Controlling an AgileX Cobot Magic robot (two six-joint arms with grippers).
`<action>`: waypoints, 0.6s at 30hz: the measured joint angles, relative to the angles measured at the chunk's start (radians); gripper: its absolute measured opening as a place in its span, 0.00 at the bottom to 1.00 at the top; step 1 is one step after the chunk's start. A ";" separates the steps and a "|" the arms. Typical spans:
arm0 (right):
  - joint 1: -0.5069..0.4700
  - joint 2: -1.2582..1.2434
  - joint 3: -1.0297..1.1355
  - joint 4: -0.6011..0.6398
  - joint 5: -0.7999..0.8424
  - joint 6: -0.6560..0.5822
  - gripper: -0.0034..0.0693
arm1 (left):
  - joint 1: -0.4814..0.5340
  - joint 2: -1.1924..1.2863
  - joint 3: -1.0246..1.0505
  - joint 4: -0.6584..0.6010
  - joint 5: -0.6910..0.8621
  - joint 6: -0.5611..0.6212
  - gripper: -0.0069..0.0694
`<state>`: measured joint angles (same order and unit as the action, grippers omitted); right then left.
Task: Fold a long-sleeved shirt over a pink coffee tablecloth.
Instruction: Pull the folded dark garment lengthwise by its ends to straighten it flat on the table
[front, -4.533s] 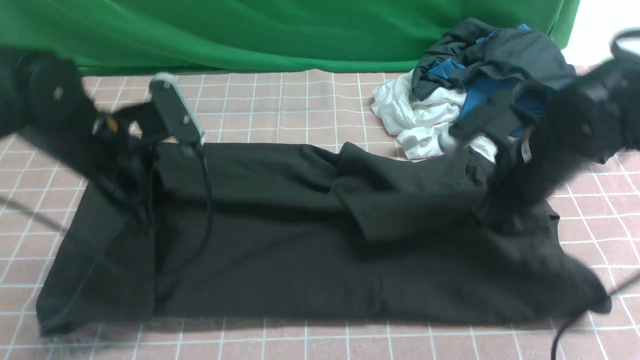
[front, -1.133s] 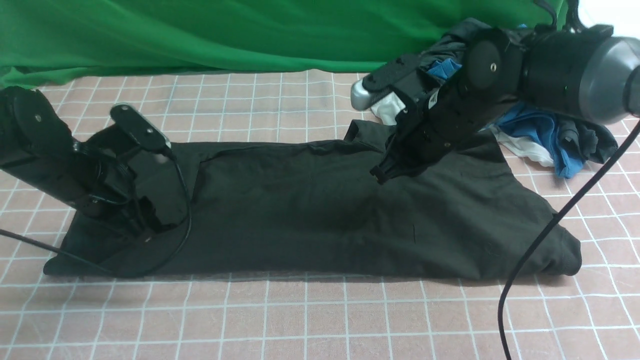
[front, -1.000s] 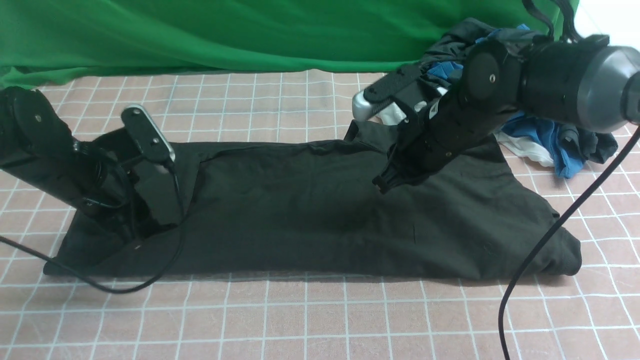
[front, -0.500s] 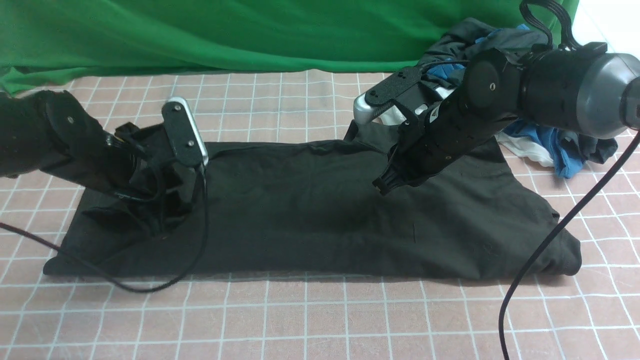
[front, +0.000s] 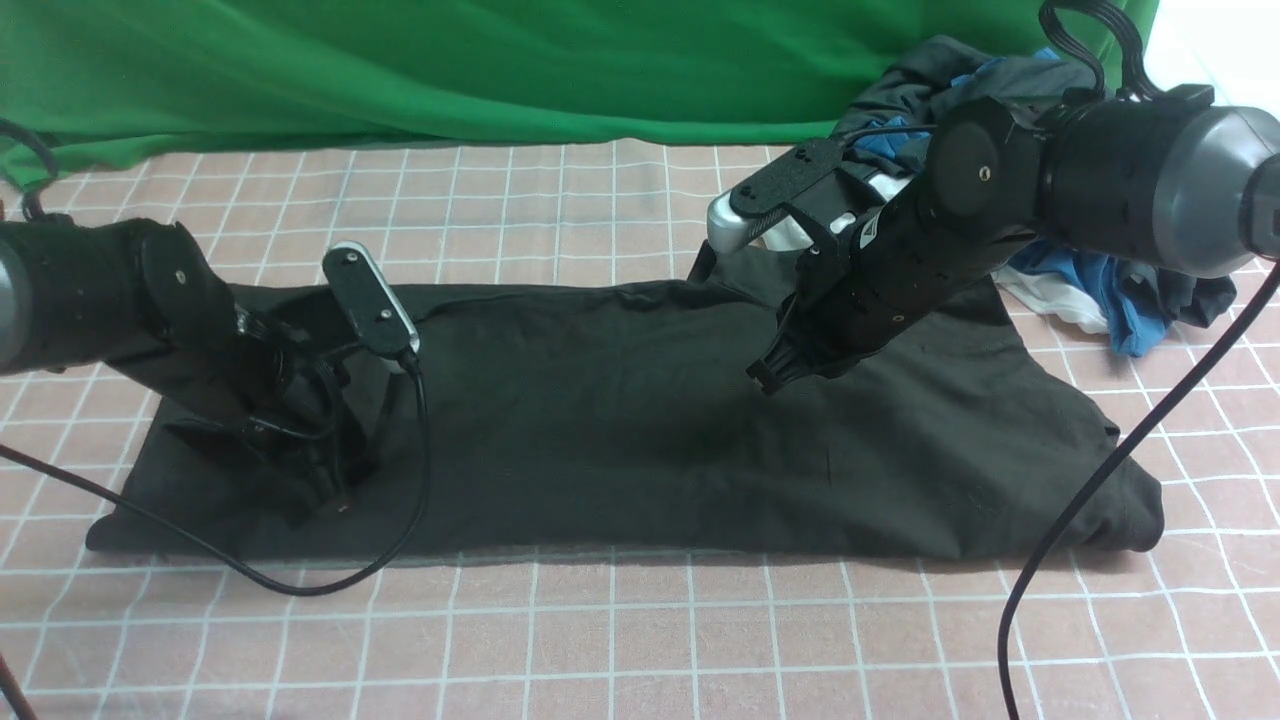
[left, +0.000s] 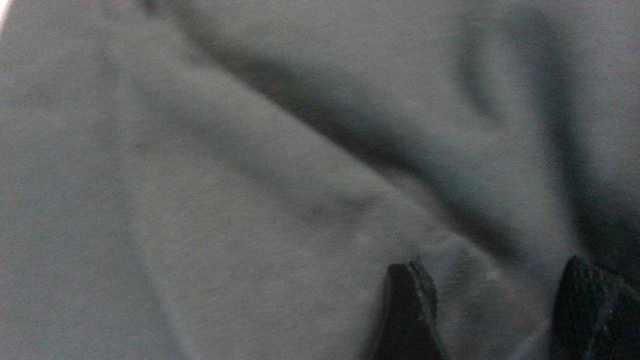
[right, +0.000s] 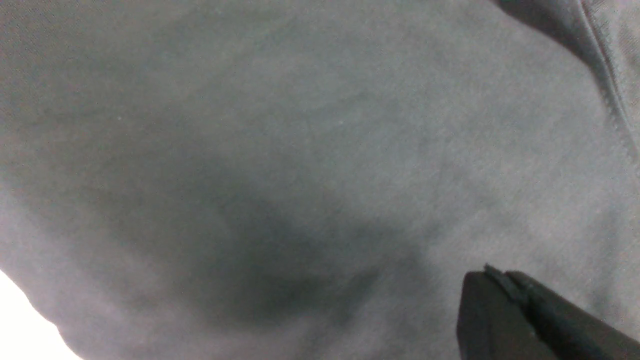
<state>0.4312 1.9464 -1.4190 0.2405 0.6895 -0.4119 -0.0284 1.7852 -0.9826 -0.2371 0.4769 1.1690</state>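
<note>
1. Now the long-sleeved shirt (front: 640, 420) lies folded into a wide black band across the pink coffee tablecloth (front: 620, 640), stretching from left to right.
2. At the shirt's left end, the left gripper (front: 325, 490) points down onto the fabric. The left wrist view shows its two fingers (left: 407, 310) standing well apart with only cloth beneath them, nothing pinched.
3. Over the right half, the right gripper (front: 765, 378) hangs just above the shirt, jaws pressed together and empty.
4. Far right, a pile of dark, blue and white clothes (front: 1090, 270) sits beside the shirt, before the green cloth (front: 500, 70).
</note>
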 joint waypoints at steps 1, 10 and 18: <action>0.000 0.000 0.000 0.000 0.001 0.000 0.09 | 0.000 0.000 0.000 0.023 -0.011 -0.018 0.61; 0.000 0.000 0.000 0.000 0.003 0.000 0.09 | 0.000 0.000 0.000 0.088 -0.029 -0.075 0.23; 0.000 0.000 0.000 0.000 0.004 0.000 0.09 | 0.000 0.001 -0.044 0.171 -0.014 -0.120 0.13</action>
<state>0.4312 1.9464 -1.4190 0.2405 0.6933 -0.4119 -0.0284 1.7860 -1.0264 -0.0665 0.4629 1.0485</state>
